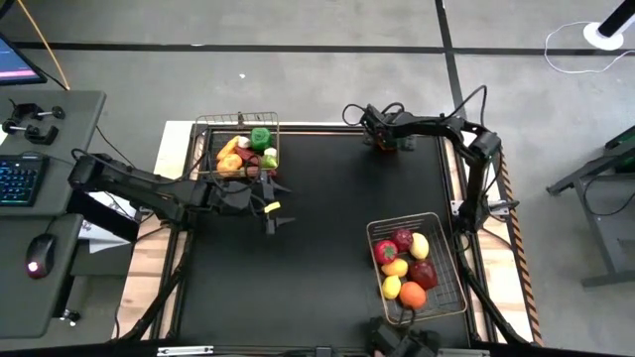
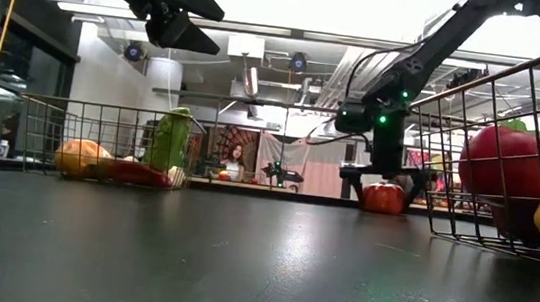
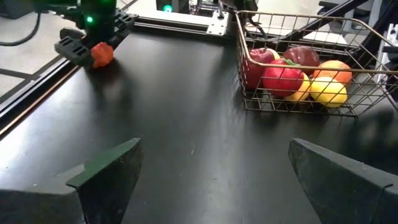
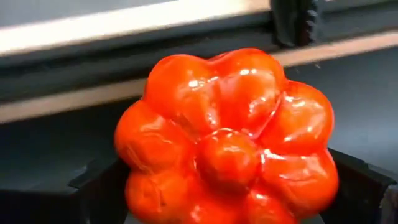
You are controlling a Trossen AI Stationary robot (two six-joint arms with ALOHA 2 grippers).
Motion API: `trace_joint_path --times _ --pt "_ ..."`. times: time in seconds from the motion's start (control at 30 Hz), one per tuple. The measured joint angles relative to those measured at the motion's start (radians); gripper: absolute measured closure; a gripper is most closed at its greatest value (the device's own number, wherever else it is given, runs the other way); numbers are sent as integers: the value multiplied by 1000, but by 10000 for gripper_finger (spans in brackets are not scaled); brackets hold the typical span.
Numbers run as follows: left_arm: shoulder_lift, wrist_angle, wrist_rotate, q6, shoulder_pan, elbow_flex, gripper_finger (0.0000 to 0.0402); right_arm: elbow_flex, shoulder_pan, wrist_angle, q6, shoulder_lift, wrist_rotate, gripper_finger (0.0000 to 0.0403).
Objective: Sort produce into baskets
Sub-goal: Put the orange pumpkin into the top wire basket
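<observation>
At the top centre of the high view, the right gripper [image 1: 389,142] straddles a lobed red-orange vegetable [image 4: 227,140] on the black table [image 1: 317,258], fingers spread wide either side. The left gripper [image 1: 270,213], also wide apart and empty, hovers just below the vegetable basket [image 1: 238,122] at upper left. The fruit basket [image 1: 448,297] sits at lower right.

mat centre: bare black table [image 1: 317,228], wide lane between both baskets
10 o'clock: coppery-rim basket [image 1: 237,147], left gripper [image 1: 275,216] jaws spread just beside it, arm lies across the left edge
1 o'clock: right gripper [image 1: 385,140] straddling red-orange ribbed piece [image 4: 227,140]
5 o'clock: coppery basket [image 1: 418,268], heaped with fruit, near right arm base
</observation>
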Motion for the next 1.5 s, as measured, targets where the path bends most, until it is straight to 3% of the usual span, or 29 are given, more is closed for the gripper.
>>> trace_joint_path --times 0.43,0.73,1.0,1.23,1.5 --pt "0 -5 3 -5 0 0 9 0 -4 50 -3 5 73 8" --pt "0 -5 3 -8 0 0 9 1 -13 37 -9 5 81 63" --pt "0 -30 3 1 0 0 9 2 7 -7 -171 -6 79 63" --pt "0 -35 3 2 0 0 9 2 86 -69 -298 -116 133 63" --pt "0 -35 2 1 0 0 9 2 219 -6 -378 -318 163 63"
